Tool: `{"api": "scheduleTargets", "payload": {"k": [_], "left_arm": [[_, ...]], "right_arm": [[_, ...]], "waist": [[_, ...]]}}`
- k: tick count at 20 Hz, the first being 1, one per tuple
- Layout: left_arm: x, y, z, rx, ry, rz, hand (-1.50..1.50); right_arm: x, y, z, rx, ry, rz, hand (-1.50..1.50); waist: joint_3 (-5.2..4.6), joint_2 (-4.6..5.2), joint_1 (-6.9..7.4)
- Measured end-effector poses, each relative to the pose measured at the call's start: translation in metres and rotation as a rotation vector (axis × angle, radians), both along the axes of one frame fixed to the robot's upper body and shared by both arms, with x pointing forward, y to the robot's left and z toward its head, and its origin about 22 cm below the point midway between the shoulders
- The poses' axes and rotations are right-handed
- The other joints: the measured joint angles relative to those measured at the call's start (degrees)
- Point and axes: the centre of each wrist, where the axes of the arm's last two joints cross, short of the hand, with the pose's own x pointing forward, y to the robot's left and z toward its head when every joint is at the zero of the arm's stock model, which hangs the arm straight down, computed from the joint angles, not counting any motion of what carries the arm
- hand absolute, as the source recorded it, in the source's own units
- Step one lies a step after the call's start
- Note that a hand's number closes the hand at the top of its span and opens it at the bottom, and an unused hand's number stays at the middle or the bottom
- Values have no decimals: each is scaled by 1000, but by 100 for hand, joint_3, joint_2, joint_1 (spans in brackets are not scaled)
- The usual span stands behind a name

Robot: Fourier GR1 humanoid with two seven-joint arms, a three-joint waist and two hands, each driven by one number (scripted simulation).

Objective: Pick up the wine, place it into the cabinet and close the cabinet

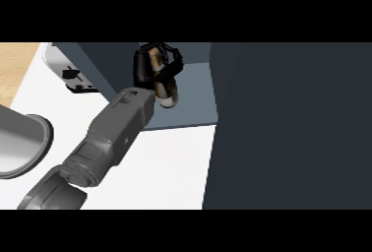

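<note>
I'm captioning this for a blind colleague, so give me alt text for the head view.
A grey forearm reaches up from the lower left, its black hand with fingers curled round a wine bottle, held over the shelf of an open dark cabinet. A toaster and a grey pot sit on the white counter.

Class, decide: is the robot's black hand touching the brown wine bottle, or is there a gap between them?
Touching. In the head view the left hand has its fingers curled round the brown wine bottle inside the open cabinet.
</note>
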Motion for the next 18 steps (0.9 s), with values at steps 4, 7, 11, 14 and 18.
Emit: {"api": "scheduleTargets", "payload": {"k": [4,7,11,14,18], "left_arm": [[2,7,1,21,8,34,150],[1,6,-1,-14,18,32,150],[-2,5,-6,-118,36,9,150],[-4,7,-10,-183,47,-11,150],[-4,12,-13,-246,58,-30,150]], "right_arm": [[0,2,1,1,-10,11,-150],[1,2,2,1,-11,18,-150],[0,3,3,2,-14,26,-150],[1,4,2,6,-16,36,-150],[1,6,4,10,-24,49,-150]], "waist": [[6,20,-48],[8,22,-67],[7,31,-101],[9,49,-144],[19,39,-189]]}}
